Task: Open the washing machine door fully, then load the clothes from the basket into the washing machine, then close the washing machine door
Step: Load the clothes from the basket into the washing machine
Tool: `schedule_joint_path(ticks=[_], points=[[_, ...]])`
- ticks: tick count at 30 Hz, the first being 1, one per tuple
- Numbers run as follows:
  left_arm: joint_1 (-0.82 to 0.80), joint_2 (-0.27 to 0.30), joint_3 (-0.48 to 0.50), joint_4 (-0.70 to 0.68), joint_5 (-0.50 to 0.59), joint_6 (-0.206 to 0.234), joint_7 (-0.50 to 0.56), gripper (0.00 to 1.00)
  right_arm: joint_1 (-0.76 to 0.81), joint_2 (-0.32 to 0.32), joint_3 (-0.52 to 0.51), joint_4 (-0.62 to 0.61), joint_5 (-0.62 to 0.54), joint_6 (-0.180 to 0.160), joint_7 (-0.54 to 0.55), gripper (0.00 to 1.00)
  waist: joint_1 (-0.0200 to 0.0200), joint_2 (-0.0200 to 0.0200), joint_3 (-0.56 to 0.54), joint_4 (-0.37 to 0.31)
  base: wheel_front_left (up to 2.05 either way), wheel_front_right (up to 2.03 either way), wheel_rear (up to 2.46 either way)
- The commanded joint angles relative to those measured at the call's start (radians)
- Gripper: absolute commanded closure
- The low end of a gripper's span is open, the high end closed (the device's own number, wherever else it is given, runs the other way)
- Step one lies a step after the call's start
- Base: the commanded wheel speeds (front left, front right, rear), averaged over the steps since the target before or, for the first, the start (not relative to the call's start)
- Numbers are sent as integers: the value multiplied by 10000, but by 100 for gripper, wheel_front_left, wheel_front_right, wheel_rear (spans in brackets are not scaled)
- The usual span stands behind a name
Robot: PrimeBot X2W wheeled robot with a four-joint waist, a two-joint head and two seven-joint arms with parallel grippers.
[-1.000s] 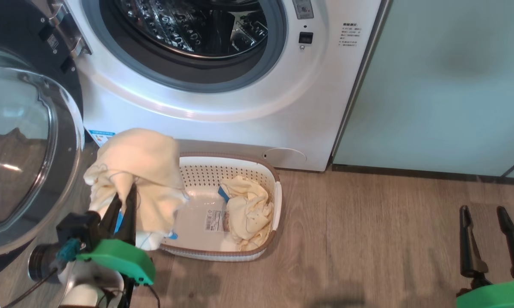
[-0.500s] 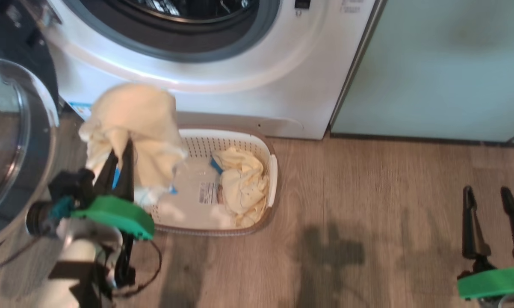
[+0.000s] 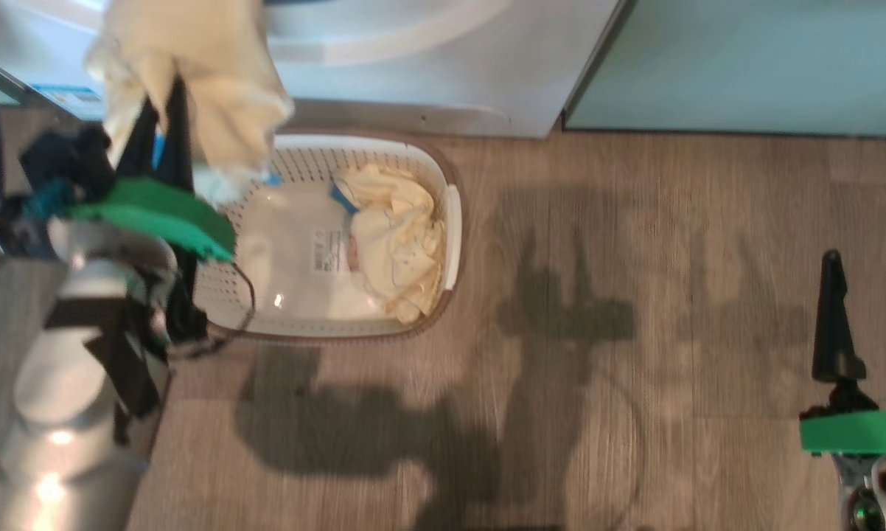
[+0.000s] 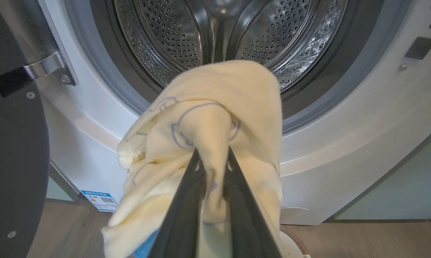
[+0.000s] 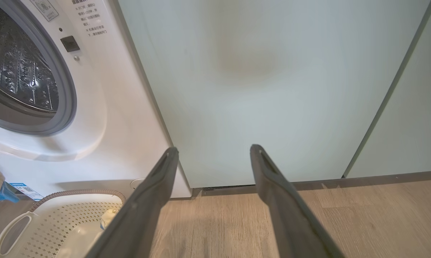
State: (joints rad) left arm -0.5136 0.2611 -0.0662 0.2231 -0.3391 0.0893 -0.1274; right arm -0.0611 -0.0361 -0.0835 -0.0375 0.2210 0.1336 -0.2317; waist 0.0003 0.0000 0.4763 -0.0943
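Observation:
My left gripper [image 4: 212, 152] is shut on a pale yellow garment [image 4: 208, 122] with faint blue bear outlines and holds it up in front of the washing machine's [image 4: 344, 150] steel drum [image 4: 222, 36]. In the head view that garment [image 3: 192, 74] hangs above the far left corner of the cream basket [image 3: 450, 221]. More yellow clothes [image 3: 395, 236] lie in the basket's right half. The washing machine door [image 4: 11, 150] stands swung open at the left, its black rim showing. Far to the right my right gripper [image 3: 863, 265] is open and empty above the floor.
Pale mint-green cabinet panels [image 5: 255, 89] stand right of the machine. Wooden floor [image 3: 598, 332] stretches between the basket and the right gripper. A blue-white energy sticker [image 4: 100, 200] sits low on the machine's front. The basket [image 5: 57, 222] shows at the right wrist view's lower left.
The head camera has tilted down, so the whole picture has shifted. The left gripper has carried the garment slightly down and towards the machine. The right gripper stays open.

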Motion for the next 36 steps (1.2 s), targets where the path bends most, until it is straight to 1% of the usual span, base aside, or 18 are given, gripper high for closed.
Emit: schedule_joint_path(ticks=[1,7,10,16,17,18,19,20,28,32,36], points=[[-583,488,404,-201,-49,-54,19,100,-190,-141,237,-229,67,-29,-133,0,-3,0,513,-215,0,0,0],[-2173,1046,562,625,-271,-407,433,100,-680,-141,349,-29,366,-29,-260,0,-3,0,1376,-615,0,0,0],[-2928,1373,579,934,-336,-568,839,100,-900,-141,388,106,575,-29,-288,0,-3,0,1727,-822,0,0,0],[-4567,2105,481,1401,-414,-942,2027,100,-1264,-141,491,72,1045,-29,-297,0,-3,0,2308,-1195,0,0,0],[-4861,2177,463,1460,-462,-999,2254,100,-1305,-141,509,72,1109,-29,-297,0,-3,0,2388,-1246,0,0,0],[-4861,2177,463,1460,-462,-999,2254,100,-1305,-141,509,72,1109,-29,-297,0,-3,0,2388,-1246,0,0,0],[-5151,2268,425,1518,-464,-1043,2467,100,-1344,-141,529,76,1174,-29,-298,0,-3,0,2464,-1296,0,0,0],[-5709,2398,355,1689,-525,-1138,2945,100,-1425,-141,580,83,1303,-29,-298,0,-3,0,2602,-1408,0,0,0],[-7647,3125,-40,2412,-255,-1334,4427,100,-1676,-141,860,161,1721,-29,-299,0,-3,0,3023,-1983,0,0,0],[-8566,3454,-183,2790,-12,-1402,4516,100,-1726,-141,963,196,1909,-29,-299,0,-3,0,3166,-2253,0,0,0],[-9490,3708,-310,3230,269,-1471,4063,100,-1763,-141,1081,223,2072,-29,-300,0,-3,0,3282,-2519,0,0,0]])
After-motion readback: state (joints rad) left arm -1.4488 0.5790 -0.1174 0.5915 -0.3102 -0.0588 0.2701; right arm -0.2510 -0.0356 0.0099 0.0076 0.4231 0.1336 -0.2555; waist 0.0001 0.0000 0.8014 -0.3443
